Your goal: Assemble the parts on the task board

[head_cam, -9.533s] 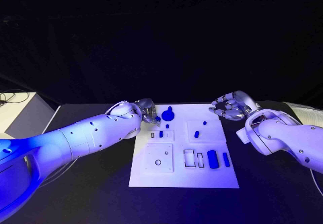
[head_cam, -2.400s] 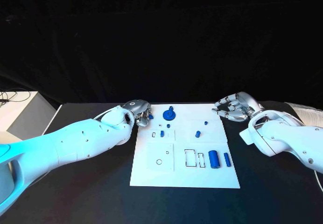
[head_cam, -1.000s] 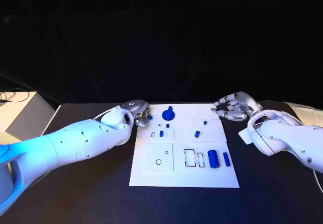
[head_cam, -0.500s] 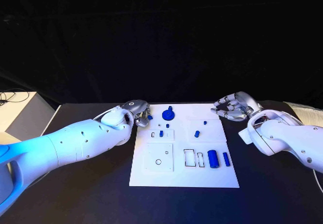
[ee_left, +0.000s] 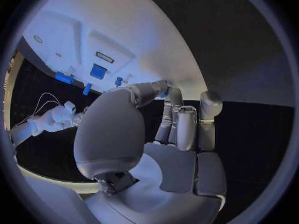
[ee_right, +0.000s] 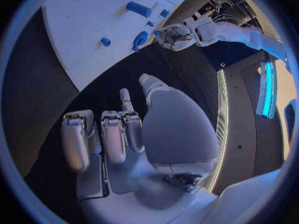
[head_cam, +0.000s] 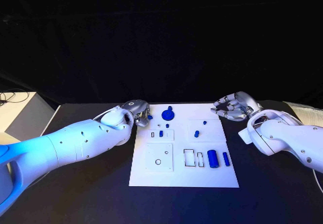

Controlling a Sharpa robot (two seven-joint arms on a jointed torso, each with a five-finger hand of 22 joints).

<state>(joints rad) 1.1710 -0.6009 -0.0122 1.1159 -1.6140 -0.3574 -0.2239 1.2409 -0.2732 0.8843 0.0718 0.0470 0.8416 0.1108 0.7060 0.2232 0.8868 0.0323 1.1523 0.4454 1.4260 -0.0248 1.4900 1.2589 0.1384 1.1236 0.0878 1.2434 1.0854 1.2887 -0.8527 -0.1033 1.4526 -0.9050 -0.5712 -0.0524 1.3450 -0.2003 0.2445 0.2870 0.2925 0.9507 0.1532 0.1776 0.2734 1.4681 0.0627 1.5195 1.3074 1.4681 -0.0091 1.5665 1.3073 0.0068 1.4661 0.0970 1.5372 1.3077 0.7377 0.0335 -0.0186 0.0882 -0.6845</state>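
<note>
Right now your left hand [head_cam: 139, 113] sits at the task board's [head_cam: 184, 175] far-left corner, fingers curled in — the left wrist view shows something small and blue at the fingertips [ee_left: 164, 92], but you can't tell from it whether that is a held part or one lying on the board beyond. Your right hand [head_cam: 232, 107] hovers over the black table [head_cam: 87, 196] just off the board's far-right corner, fingers curled toward the palm with nothing in them. On the board: a round blue part [head_cam: 167, 114] near the far edge, left of centre, with a small blue piece [head_cam: 167, 125] just on its near side. Another small blue piece [head_cam: 161, 134] stands by the slots close to the left edge, and one more [head_cam: 196, 134] sits right of centre. Toward the near-right area you have a fat blue cylinder [head_cam: 213, 158] lying flat, a thinner blue bar [head_cam: 226, 159] just beside it on the right-edge side — apart, not touching. Two empty rectangular slots [head_cam: 193, 158] sit immediately left of the cylinder.
</note>
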